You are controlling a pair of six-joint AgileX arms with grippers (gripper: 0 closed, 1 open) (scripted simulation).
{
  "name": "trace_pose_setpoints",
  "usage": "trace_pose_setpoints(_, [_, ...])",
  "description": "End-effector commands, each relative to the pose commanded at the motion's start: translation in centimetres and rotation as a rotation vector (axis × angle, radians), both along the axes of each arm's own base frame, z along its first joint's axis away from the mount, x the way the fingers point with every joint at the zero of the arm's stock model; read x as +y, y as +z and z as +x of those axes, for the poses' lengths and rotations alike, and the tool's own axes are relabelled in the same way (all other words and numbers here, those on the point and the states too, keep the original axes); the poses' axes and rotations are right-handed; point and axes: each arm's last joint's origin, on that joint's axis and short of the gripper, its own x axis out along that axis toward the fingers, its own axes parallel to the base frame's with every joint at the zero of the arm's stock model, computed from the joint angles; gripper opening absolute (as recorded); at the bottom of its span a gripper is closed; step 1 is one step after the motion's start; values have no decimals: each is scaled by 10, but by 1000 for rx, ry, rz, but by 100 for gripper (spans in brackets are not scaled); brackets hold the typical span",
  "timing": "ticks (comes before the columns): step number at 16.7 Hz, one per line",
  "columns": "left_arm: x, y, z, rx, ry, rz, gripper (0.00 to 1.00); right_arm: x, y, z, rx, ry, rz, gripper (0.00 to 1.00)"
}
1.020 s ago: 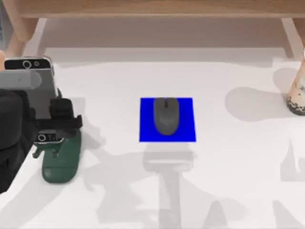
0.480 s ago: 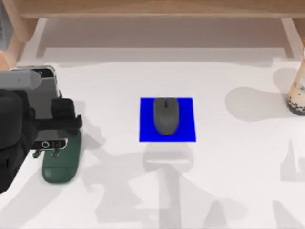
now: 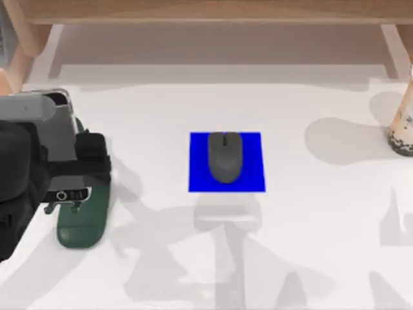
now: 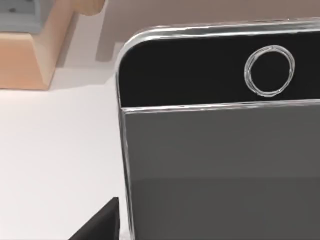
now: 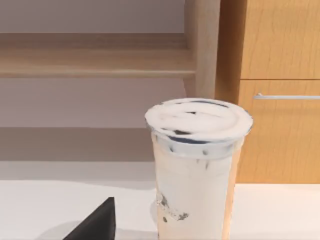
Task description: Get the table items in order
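Smartphone (image 3: 61, 132) lies lengthwise front-to-back, between the open fingers of the left claw (image 3: 64, 169).

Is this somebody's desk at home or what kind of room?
Probably a home desk or study. A computer mouse sits on a blue mat, a smartphone is there too, and wooden shelves and a drawer stand behind the white table.

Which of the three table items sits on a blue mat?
The mouse, centred on the blue mat. The phone is at the left gripper; the cup stands on bare table.
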Motion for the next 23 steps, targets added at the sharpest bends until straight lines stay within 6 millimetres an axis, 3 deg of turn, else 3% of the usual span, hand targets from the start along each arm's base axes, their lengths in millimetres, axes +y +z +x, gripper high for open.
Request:
trace_pose_setpoints(11, [0, -1, -31, -71, -14, -33, 100, 0, 0, 0, 0, 0, 0, 100])
trace_pose_setpoints(23, [1, 1, -31, -12, 2, -8, 100, 0, 0, 0, 0, 0, 0, 100])
